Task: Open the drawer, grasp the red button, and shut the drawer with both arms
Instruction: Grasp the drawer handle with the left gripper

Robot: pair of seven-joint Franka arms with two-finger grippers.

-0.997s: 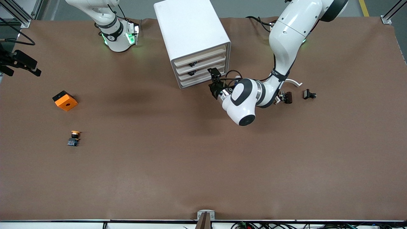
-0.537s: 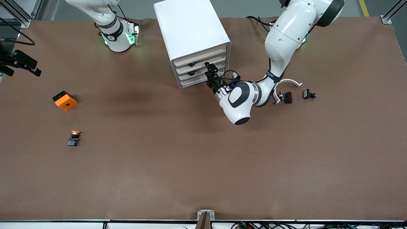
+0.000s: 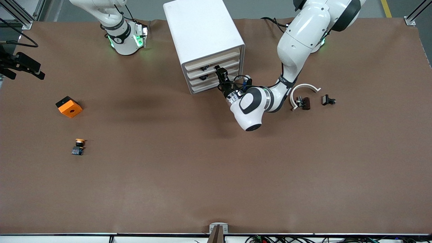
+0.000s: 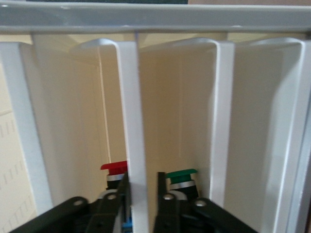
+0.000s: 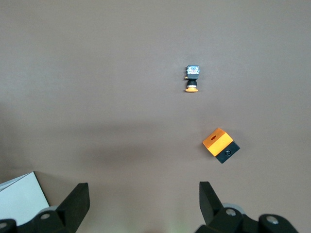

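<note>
Jaws of the left gripper [image 4: 144, 194] stand narrowly apart on either side of a white drawer edge, one finger [image 4: 114, 201] on each face of it; whether they press it cannot be told. In the front view this gripper [image 3: 221, 75] is at the front of the white cabinet [image 3: 204, 40], level with the middle drawers. The drawer [image 4: 136, 141] it straddles is one of four alike with cream fronts, all of them pushed in.

Two pushbuttons show past the drawer edges in the left wrist view. The button [image 4: 115, 173] with the red cap lies beside the left finger, and its body is cut off by the picture edge and by the jaws. A green-capped button [image 4: 181, 179] lies in the neighbouring drawer. The long axis of each runs from cap to body, along the jaws.

Jaws of the right gripper [image 5: 141, 206] are wide apart. The right arm waits near its base, its gripper over bare desk [image 3: 216, 175] toward the right arm's end.

On the desk there lie an orange cube [image 3: 69, 106] with a hole and, nearer the front camera, a yellow-orange-capped button [image 3: 78, 146]. Toward the left arm's end lie a white curved piece [image 3: 303, 89] and two small dark parts too small to identify. No legible writing shows.
</note>
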